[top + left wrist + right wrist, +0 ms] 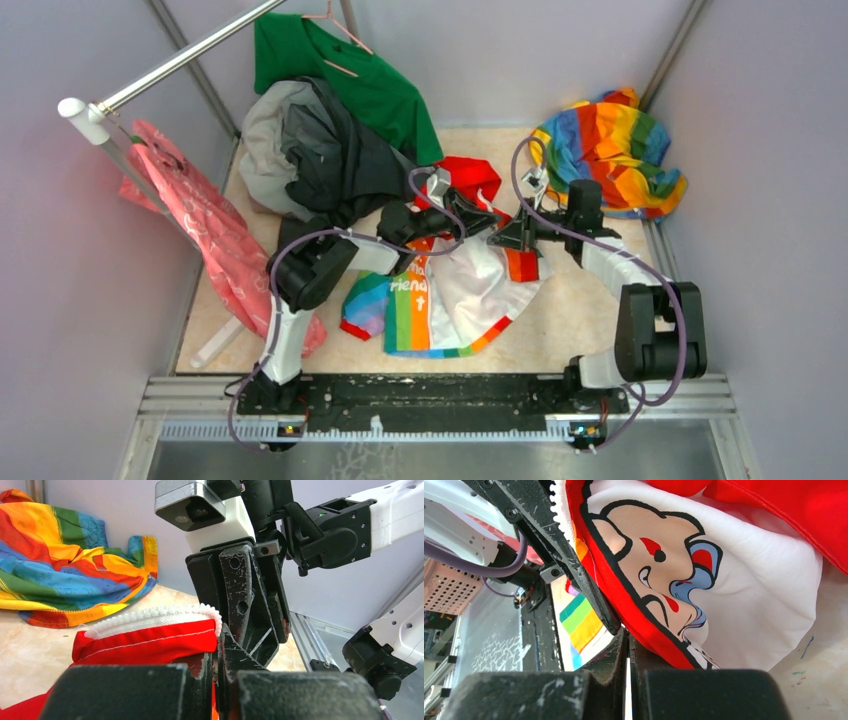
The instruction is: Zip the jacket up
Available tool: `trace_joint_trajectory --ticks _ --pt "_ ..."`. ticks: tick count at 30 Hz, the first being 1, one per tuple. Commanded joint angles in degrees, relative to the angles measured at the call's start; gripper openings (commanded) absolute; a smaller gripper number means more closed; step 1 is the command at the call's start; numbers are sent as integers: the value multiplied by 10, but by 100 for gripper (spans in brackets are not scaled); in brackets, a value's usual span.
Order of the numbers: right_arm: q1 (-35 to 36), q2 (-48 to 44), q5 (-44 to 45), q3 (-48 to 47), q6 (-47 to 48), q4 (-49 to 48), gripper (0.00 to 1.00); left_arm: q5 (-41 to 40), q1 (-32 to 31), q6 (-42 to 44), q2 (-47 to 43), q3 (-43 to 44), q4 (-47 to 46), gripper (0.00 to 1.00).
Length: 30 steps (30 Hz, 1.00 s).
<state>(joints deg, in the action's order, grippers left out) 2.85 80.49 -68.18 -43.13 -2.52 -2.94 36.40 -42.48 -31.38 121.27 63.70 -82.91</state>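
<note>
**Anchor one side, draw along the teeth**

Clamped with the left gripper onto the red edge of the jacket, just under the white zipper teeth. Pinched shut with the right gripper beside that edge; cannot tell what sits between its tips. Keep the left hold firm, draw straight along the strip, avoid snagging cloth. Spread mid-surface between both arms: white body, rainbow panels, red hood, cartoon print.
</note>
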Motion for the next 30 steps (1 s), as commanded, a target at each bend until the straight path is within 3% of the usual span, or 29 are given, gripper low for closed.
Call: trace_joint_trajectory --ticks 1,7,13,17,25,30 --pt "6 -24 22 -4 30 23 0 -54 -6 -35 14 -4 -116 0" --pt "-4 -18 47 -16 66 76 0 -111 -2 -32 -2 -43 -162 0" --pt "-79 -41 -67 43 -110 -131 0 -95 10 -38 0 -56 -168 0" --pt "-76 -48 -70 52 -136 -158 0 -67 10 -56 13 -38 -166 0" --pt "-9 -5 20 -39 106 129 0 -53 7 -58 3 -17 -124 0" --pt "11 -39 120 -52 135 148 0 -72 -2 -7 -17 -24 -64 0"
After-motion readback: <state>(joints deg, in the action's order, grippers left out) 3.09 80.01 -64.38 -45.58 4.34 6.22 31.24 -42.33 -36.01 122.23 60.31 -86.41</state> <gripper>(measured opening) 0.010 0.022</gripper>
